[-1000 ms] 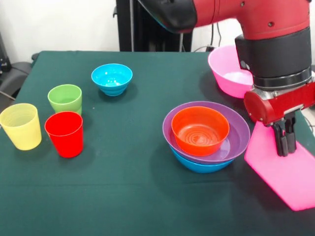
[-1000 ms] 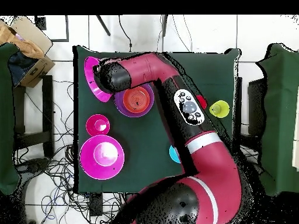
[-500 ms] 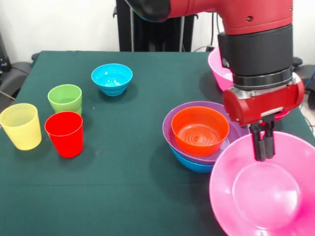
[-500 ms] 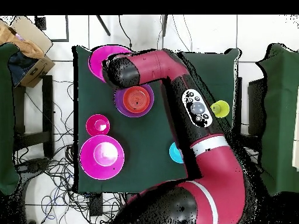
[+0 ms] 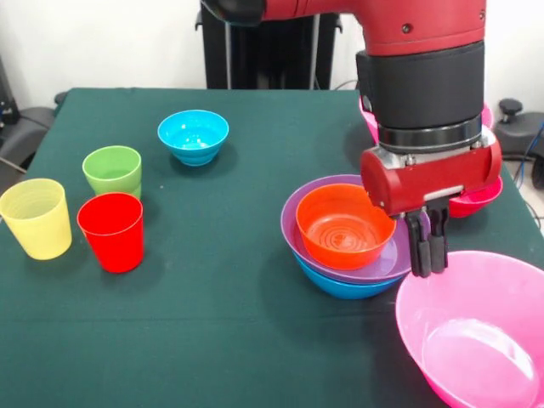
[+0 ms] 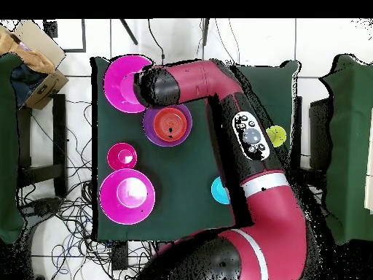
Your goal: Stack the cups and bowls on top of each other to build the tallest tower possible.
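Pink plastic fills the near right corner of the front view: a large pink bowl (image 5: 480, 336) rests mouth-up on the table, its far rim just below the claw (image 5: 427, 246), whose fingers are closed and empty. Just beside it stands the tower (image 5: 353, 242): an orange bowl (image 5: 344, 225) nested in a purple bowl (image 5: 399, 246), which sits in a blue bowl (image 5: 340, 285) on the green table (image 5: 212, 323). The near pink bowl is near the pile but not yet over it. Behind the arm the second pink bowl (image 5: 472, 200) shows partly. A cyan bowl (image 5: 193, 136) stands well apart, and the green cup (image 5: 112, 170), yellow cup (image 5: 36, 218) and red cup (image 5: 111, 231) cluster close together at the left, upright and ready to be picked. From overhead, the near pink bowl (image 6: 120, 84) sits at a table corner next to the pile (image 6: 169, 125), with the arm's end covering one edge of it. A small crimson bowl (image 6: 122, 156) and the other large pink bowl (image 6: 127, 195) lie further along the same side of the table, apart from each other.
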Controlling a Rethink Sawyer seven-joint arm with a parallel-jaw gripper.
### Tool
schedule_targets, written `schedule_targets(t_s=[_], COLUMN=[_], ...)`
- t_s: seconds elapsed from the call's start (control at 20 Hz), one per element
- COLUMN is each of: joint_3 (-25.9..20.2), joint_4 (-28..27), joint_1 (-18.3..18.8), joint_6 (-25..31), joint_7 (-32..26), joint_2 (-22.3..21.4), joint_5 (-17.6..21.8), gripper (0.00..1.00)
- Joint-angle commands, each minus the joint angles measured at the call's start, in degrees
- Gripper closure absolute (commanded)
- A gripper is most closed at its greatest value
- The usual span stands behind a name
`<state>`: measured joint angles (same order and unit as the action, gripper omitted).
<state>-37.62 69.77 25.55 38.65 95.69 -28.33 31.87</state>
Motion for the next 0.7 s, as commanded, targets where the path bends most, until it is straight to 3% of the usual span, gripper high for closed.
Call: schedule_targets(t_s=[0.05,0.35,0.7], joint_3=[4.4,4.7,4.8], joint_4=[-5.5,-8.7,-10.2], joint_1=[-3.6,-4.7,-5.5], joint_6=[16.2,23.0,25.3], joint_7=[0.1,-1.2,-1.6], joint_2=[-5.7,-8.3,-9.2], joint_5=[-2.1,-3.1,-2.1], gripper=[1.0,1.0,1.0])
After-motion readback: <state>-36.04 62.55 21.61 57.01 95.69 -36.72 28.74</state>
